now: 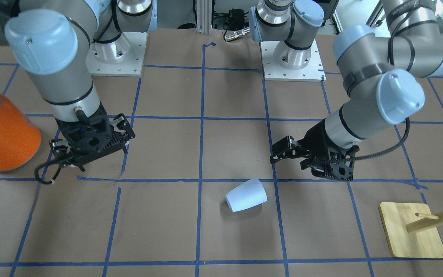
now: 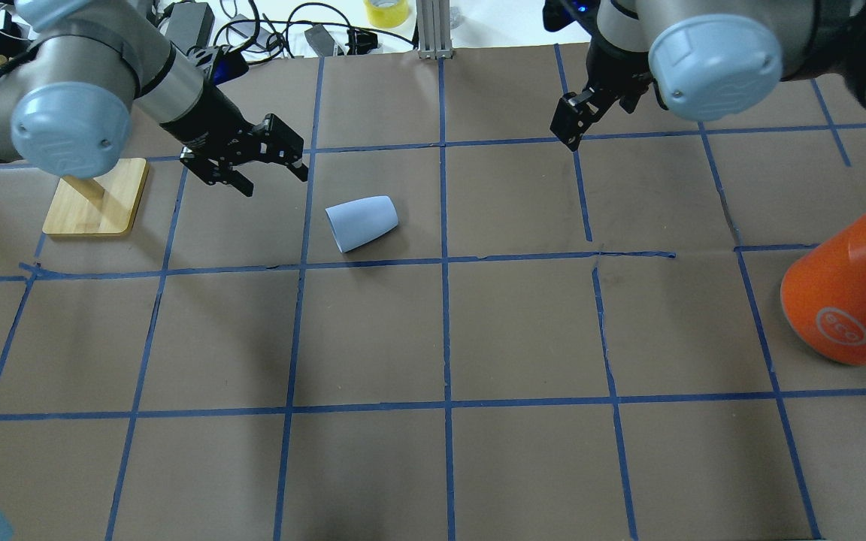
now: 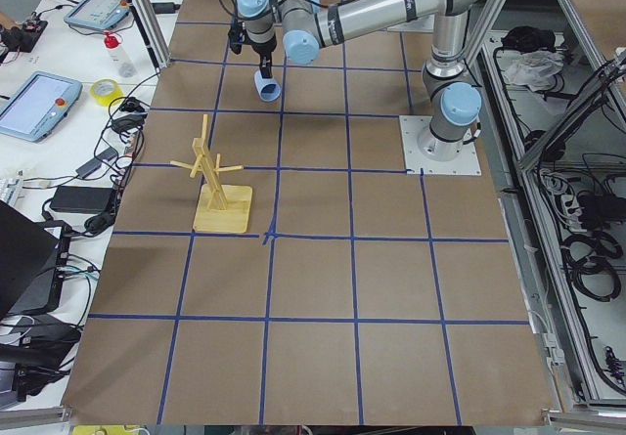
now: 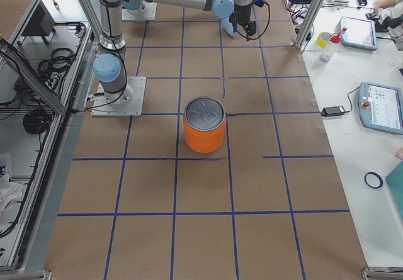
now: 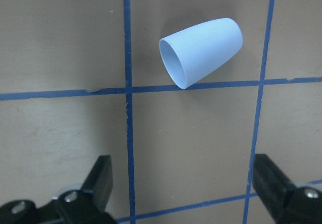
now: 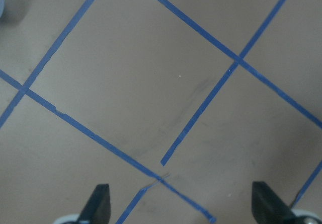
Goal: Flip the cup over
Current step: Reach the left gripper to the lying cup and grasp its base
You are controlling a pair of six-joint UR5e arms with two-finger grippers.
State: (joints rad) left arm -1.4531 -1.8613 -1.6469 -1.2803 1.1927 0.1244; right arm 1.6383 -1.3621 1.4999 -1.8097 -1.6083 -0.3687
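Left hand point(image 5: 183, 167) hangs near the cup point(image 5: 201, 50), fingers point(image 5: 102, 172) spread wide, holding nothing. I see the cup lying sideways; right hand point(image 6: 181, 196), farther off, likewise spread and empty.

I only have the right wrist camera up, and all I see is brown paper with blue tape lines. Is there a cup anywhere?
Observer: Yes. The cup lies on its side on the table, close to the left gripper.
Visitor: Is that gripper holding it?
Observer: No. In the left wrist view the gripper is open and its fingers are clear of the cup, which lies ahead of them with its open mouth showing.
Visitor: Is anything else out there?
Observer: An orange can stands upright on the robot's right side, and a wooden stand sits on its left side.
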